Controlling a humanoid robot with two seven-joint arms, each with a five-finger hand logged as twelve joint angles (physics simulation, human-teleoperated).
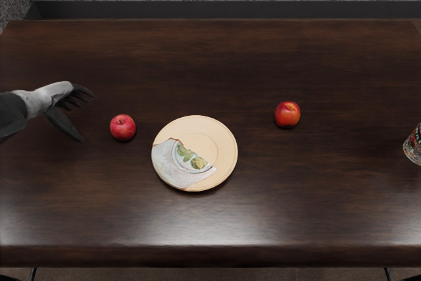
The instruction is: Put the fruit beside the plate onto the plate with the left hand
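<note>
A: Where is the red apple?
B: On the desk, just left of the plate.
A: And the left robot hand?
B: Near the apple's left side, fingers apart, holding nothing.

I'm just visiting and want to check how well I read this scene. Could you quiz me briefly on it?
1. True or false: the left hand is holding the red apple.
2. Multiple choice: which fruit lies closer to the plate? A) the red apple on its left, B) the reddish-orange fruit on its right, C) both equally close.
3. Short answer: how many pieces of fruit lie on the table?

Key: 1. False. The hand is open and apart from the apple. 2. A. 3. Two.
</note>
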